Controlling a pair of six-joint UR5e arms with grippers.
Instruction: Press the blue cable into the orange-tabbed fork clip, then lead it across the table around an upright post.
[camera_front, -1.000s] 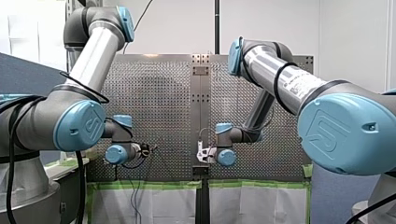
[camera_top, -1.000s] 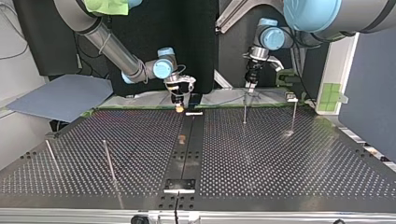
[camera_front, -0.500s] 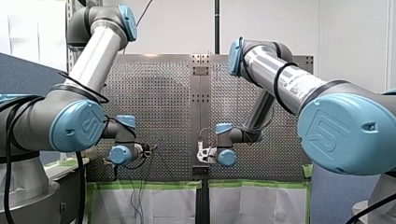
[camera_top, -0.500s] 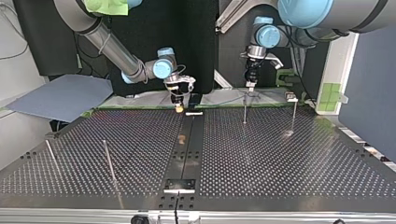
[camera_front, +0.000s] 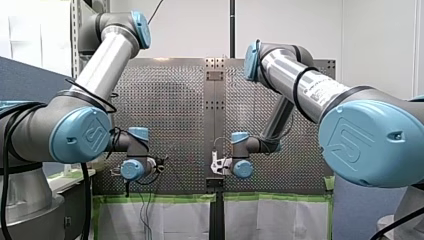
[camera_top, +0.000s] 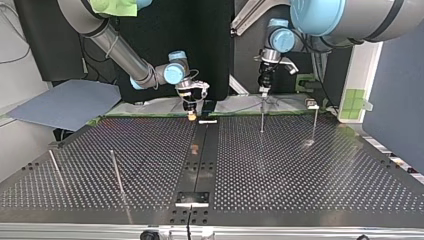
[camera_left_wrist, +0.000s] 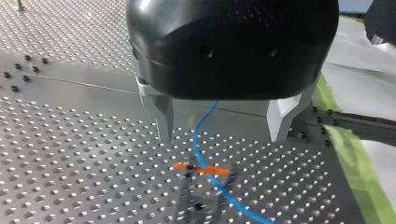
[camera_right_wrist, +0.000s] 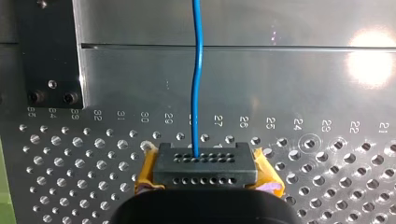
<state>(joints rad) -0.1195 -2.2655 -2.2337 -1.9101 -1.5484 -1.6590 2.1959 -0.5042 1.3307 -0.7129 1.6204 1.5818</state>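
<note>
One blue cable (camera_left_wrist: 201, 140), one clip (camera_left_wrist: 203, 169) with orange tabs, two arms and four upright posts (camera_top: 117, 172) can be counted. Two posts stand at the top view's left and two at its right, the right pair nearer the arms. In the left wrist view my left gripper (camera_left_wrist: 219, 135) hangs over the clip with its two metal fingers (camera_left_wrist: 163, 116) spread wide and touching nothing. The cable drops from under the black gripper body, which hides its upper run, and passes between the fingers. It crosses the clip at the orange tabs and runs on over the perforated table (camera_left_wrist: 70, 140), near a green tape strip (camera_left_wrist: 359, 186) – whether it sits fully in the fork I cannot tell. My right gripper (camera_right_wrist: 204, 161) is clamped on the cable: its black tips are pressed together between two yellow pads (camera_right_wrist: 144, 175), and the cable runs straight ahead of them across a bare metal strip. Numbers are printed along a row of holes there, readable from 32 down to 21 – the one between 29 and 27 is covered by the cable. Beside the strip sits a black plate (camera_right_wrist: 49, 56) with two screws
</note>
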